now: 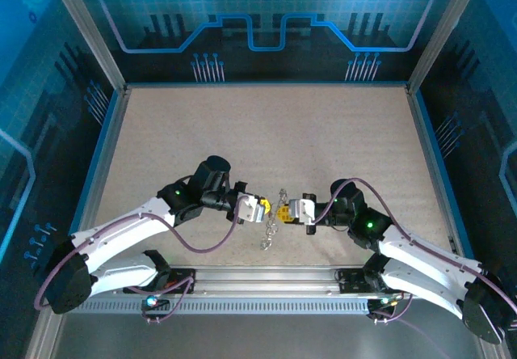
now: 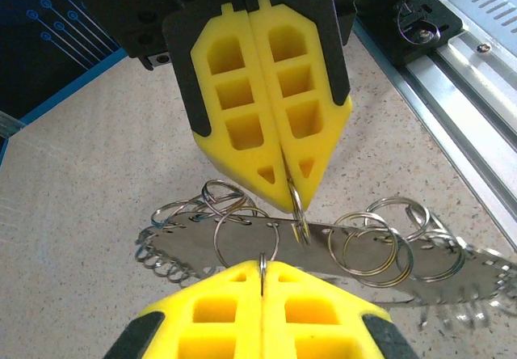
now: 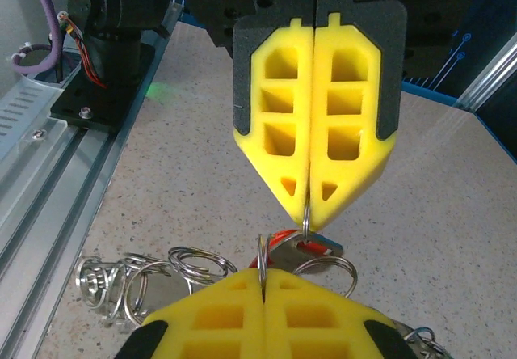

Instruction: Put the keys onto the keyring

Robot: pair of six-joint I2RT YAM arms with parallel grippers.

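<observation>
1. Closest to me in the left wrist view, the left fingers [image 2: 242,294] are pressed together. A thin wire ring of the keyring [image 2: 347,250] is nipped in the seam at their tips.
2. Facing them tip to tip, the right fingers [image 2: 273,185] are also closed, pinching another ring of the same bunch.
3. The keyring is a tangle of silvery split rings along a flat metal strip. It crosses the small gap between the two pairs of fingers and trails out to either side.
4. From the right wrist I see the red key [image 3: 289,240] just under the left tips, in among the rings. I cannot tell whether it is threaded on.
5. From above, both arms meet over the near middle of the bench [image 1: 266,133]. The chain runs down toward the aluminium rail [image 1: 266,282].
6. I cannot tell whether the lowest rings rest on the bench or hang just clear of it.
</observation>
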